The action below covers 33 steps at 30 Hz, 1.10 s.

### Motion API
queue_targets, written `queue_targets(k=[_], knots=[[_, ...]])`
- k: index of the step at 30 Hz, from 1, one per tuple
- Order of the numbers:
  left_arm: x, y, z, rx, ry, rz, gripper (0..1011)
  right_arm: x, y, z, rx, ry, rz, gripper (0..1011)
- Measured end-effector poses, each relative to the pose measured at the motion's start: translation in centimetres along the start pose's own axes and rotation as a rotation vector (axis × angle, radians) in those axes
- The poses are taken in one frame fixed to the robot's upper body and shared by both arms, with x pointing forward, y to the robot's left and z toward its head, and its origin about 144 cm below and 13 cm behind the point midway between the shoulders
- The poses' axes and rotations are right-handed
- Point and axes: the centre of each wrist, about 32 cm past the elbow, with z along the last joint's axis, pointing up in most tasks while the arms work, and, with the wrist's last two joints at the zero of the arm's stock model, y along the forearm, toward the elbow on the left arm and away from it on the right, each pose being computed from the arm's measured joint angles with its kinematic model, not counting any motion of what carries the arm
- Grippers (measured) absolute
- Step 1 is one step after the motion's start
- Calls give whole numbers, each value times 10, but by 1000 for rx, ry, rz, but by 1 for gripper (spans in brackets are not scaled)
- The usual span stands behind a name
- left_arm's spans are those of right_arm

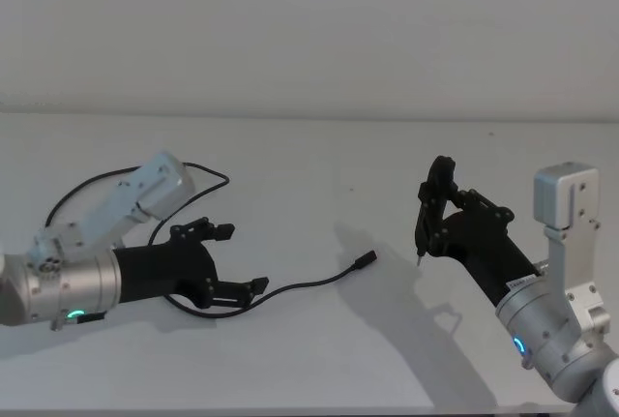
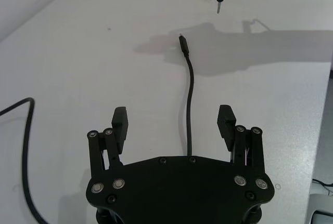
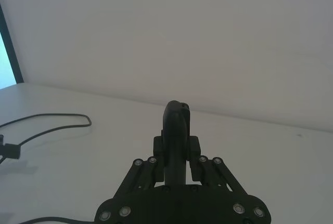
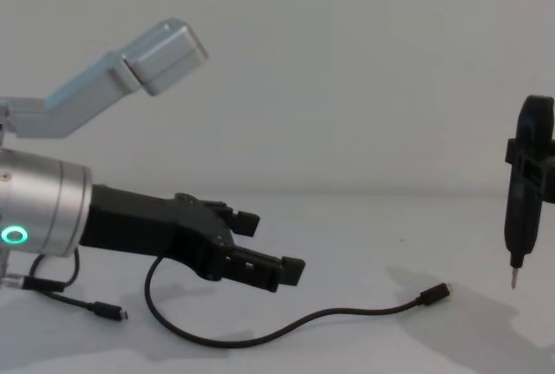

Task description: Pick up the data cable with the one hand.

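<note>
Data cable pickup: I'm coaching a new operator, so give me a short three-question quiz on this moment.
1. True or false: the left gripper is shut on the data cable.
2. What is in the right gripper?
A. a slim dark tool with a thin metal tip
B. the cable's plug
C. nothing
3. Fill in: seen from the left wrist, the cable runs ___ the left gripper's two fingers.

Key: 1 false: it is open and the cable lies on the table. 2 A. 3 between.
</note>
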Motion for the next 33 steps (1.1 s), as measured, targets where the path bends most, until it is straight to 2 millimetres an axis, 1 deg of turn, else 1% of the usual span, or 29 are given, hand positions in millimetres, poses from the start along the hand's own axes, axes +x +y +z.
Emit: queue_targets(k=[17, 33], knots=[[0, -29, -5, 61, 16, -2, 1001, 0, 0, 0, 0, 0, 0, 274], [2, -48, -9, 88, 19, -4, 1001, 0, 0, 0, 0, 0, 0, 274]])
